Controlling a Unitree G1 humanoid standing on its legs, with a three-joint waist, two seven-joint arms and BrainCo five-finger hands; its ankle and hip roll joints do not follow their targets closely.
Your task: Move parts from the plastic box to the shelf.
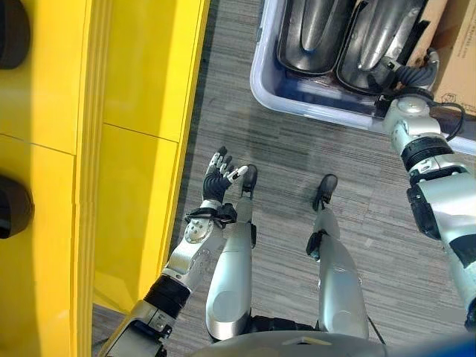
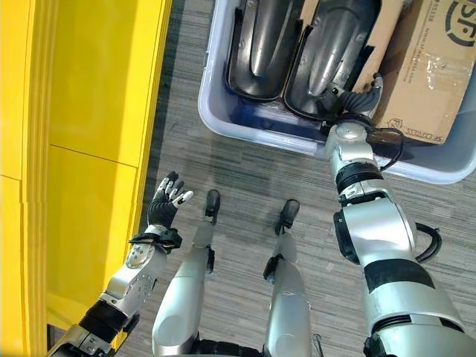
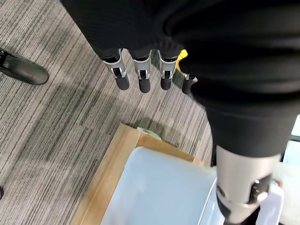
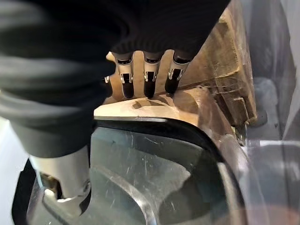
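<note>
Two dark glossy moulded plastic parts (image 2: pixel 256 44) lie side by side in the pale translucent plastic box (image 2: pixel 223 119). The right hand (image 4: pixel 145 77) rests straight-fingered over one part's rim. The left hand (image 1: pixel 219 181) hangs relaxed, fingers apart.

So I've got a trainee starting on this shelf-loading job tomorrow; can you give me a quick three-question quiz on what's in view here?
1. True or false: the left robot hand holds a part.
2. Where is the right robot hand? A) over the shelf B) at a part in the box C) on the floor
3. Fill in: beside the parts, the box also holds a ____ carton.

Key: 1 false, it hangs open over the floor beside the yellow shelf. 2 B, fingers straight above the dark part's edge. 3 cardboard.
</note>
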